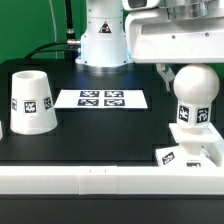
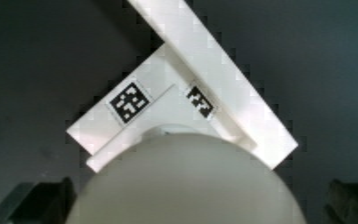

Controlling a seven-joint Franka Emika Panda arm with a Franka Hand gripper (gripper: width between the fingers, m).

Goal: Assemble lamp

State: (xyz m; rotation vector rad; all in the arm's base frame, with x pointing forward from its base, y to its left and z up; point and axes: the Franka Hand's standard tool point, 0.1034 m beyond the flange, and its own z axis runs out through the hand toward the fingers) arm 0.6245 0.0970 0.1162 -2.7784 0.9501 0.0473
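Take the bulb point(image 2: 176, 178) across its round head: likely light, rigid, slick, upright on the base point(image 2: 149, 120). Holds nothing in wide-spread gripper point(image 2: 197, 200).

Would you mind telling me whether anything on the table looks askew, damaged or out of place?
Nothing stands out. The bulb stands upright on the base, the shade sits upright with its wide end down, and the marker board lies flat.
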